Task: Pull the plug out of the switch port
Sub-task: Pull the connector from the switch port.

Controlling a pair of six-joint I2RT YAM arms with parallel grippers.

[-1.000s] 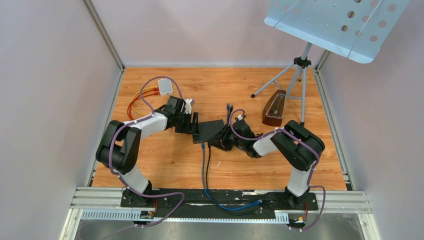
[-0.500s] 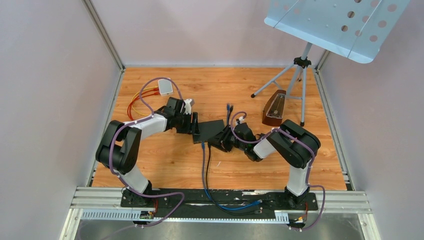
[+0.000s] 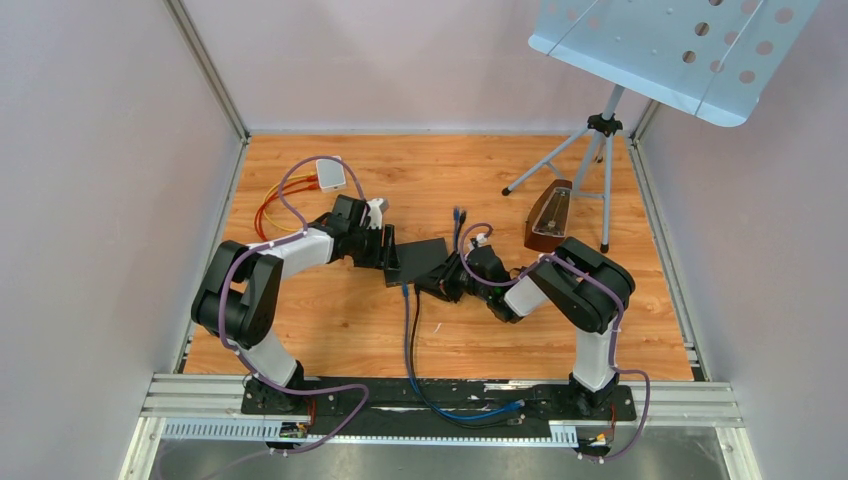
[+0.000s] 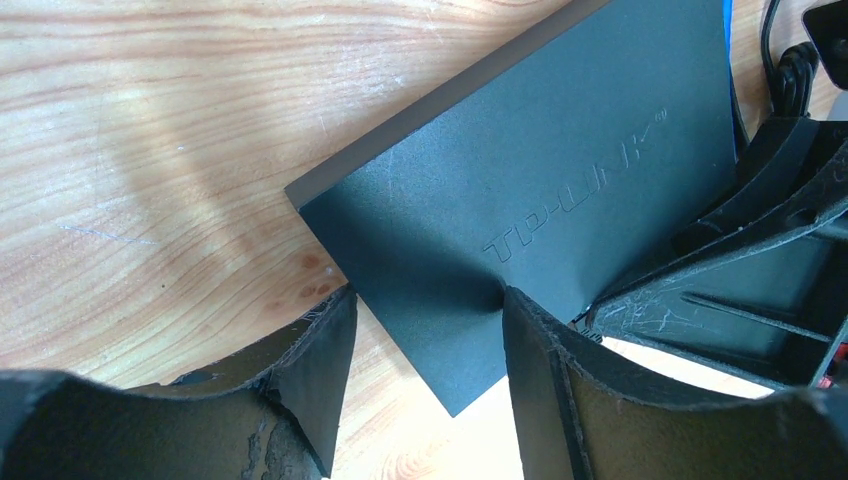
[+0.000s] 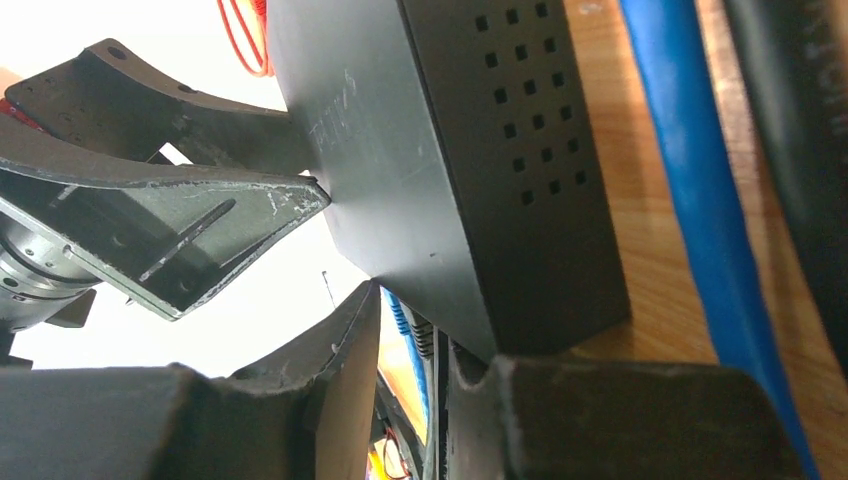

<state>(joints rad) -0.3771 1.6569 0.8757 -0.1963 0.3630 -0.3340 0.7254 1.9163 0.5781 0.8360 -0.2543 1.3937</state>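
Black switch (image 3: 420,258) lying flat | plug (image 5: 398,318) appearing seated, pull pending | left gripper (image 4: 428,300) straddling switch corner, jaws apart | right gripper (image 5: 410,330) flanking plug, jaws narrow, clamping impossible to tell

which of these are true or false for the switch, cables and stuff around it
1. The switch is black. True.
2. A blue cable leaves the switch's near side. True.
3. The metronome stands left of the switch. False: it stands to the right, by the stand.
4. The left gripper straddles a corner of the switch. True.
5. The white box has green cables. False: its cables are orange and red.
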